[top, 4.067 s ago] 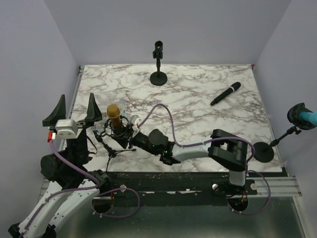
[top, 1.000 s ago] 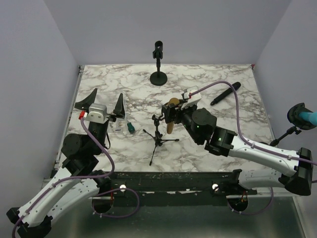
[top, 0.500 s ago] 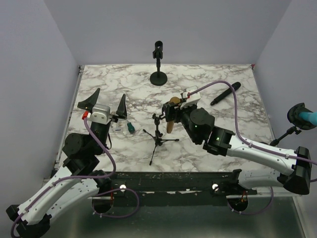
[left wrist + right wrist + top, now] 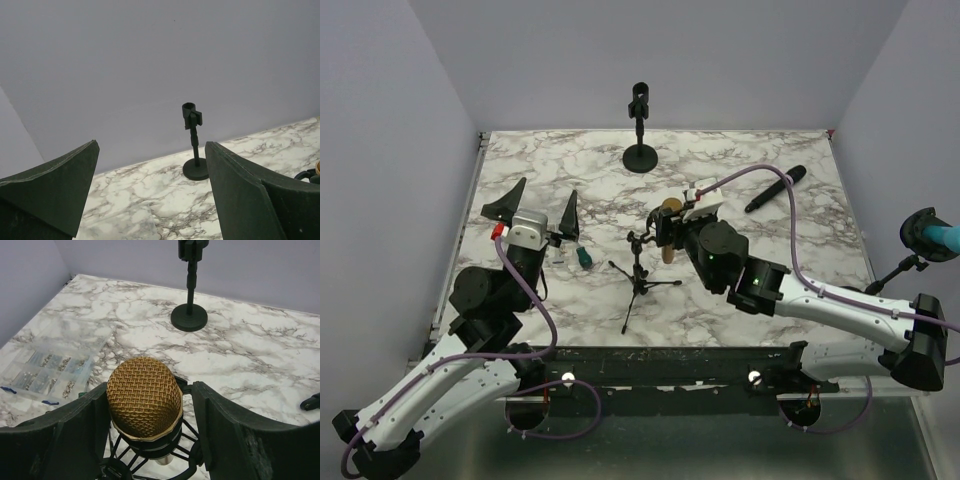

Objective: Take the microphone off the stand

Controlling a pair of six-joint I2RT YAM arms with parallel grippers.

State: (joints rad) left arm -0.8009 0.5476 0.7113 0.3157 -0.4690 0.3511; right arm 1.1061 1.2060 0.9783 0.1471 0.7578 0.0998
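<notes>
Obstacles, centre of marble table point(image 4: 570, 160): tripod stand point(image 4: 640, 283), legs splayed toward the near edge, topped by a shock mount and gold microphone point(image 4: 144, 397). The right gripper point(image 4: 668, 226) fingers flank it closely, and the right arm crosses the near-right ground. Obstacles, elsewhere: round-base stand point(image 4: 640, 150) upright at mid back edge; black handheld microphone point(image 4: 776, 188) lying back right; clear parts box point(image 4: 50, 367) and green-handled screwdriver point(image 4: 583, 256) near the left gripper point(image 4: 546, 196), jaws wide with nothing between; disc-base stand point(image 4: 850, 305) at the right edge. Free passage: bare marble between tripod and back stand, the back-left corner, and the stretch between handheld microphone and right arm.
</notes>
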